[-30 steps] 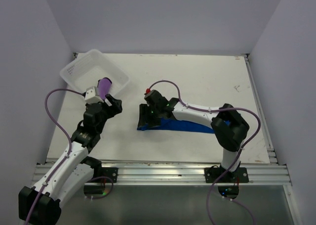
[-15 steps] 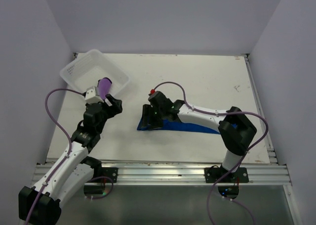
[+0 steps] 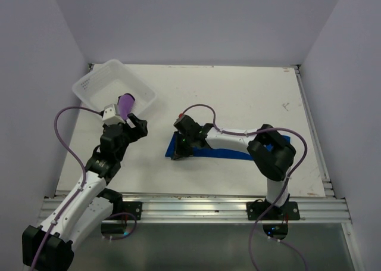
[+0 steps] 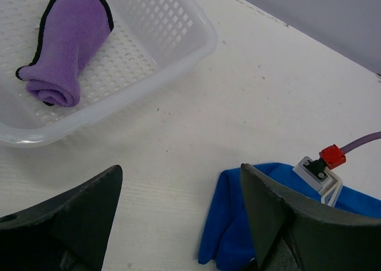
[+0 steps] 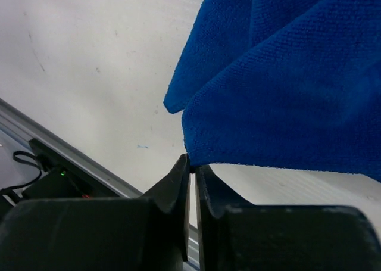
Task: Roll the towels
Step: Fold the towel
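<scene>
White tabletop (image 3: 238, 92). Purple towel (image 4: 65, 44) rolled, lying in white basket (image 4: 178, 39) beyond your left gripper (image 4: 178, 170), fingers spread, empty: one done. Blue towel (image 5: 286, 92) unrolled, rumpled, just ahead of your right gripper (image 5: 192, 164), fingertips pinched on its near edge: rolling yet to do.

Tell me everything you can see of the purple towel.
The purple towel is a soft microfibre cloth with dark edging, rolled into a bundle whose spiral end faces the left wrist camera. It lies on the perforated floor of the white plastic basket, in the far left corner of the table. Only the basket touches it.
</scene>
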Robot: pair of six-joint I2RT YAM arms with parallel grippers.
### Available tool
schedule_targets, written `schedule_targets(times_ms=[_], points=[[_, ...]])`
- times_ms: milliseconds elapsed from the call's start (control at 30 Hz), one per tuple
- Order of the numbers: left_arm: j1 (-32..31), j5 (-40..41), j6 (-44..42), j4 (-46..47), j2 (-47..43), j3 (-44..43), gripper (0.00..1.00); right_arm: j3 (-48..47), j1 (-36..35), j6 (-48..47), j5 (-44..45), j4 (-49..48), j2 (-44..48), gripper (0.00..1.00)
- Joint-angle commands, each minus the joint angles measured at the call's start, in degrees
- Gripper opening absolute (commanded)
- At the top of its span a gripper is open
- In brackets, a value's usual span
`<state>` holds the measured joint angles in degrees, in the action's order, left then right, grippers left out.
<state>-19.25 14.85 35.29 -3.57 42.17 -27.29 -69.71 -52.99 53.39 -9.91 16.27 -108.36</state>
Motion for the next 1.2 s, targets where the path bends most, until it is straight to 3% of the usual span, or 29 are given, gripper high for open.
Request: schedule_targets(times_ms=[0,33,433,767,1167], points=[[0.44,-0.52,-1.36,1.81,-0.78,-0.13,0.83,-4.2,-0.18,0.93,1.56,-0.54,0.77,0.05],[0.44,-1.05,-1.1,2.25,-0.78,0.13,0.83,-4.73,-0.18,0.93,1.91,-0.11,1.47,0.0],[0.44,-5.8,1.8,5.07,-0.78,3.64,0.85,-0.69,-0.01,8.13,7.71,-4.75,8.24,0.0],[0.44,-12.82,6.55,9.72,0.63,7.16,0.86,1.51,2.8,10.24,17.47,-5.19,15.63,0.0],[0.35,-22.84,-1.27,23.5,10.21,12.77,0.86,0.81,6.49,13.58,16.59,-7.39,15.98,0.0]])
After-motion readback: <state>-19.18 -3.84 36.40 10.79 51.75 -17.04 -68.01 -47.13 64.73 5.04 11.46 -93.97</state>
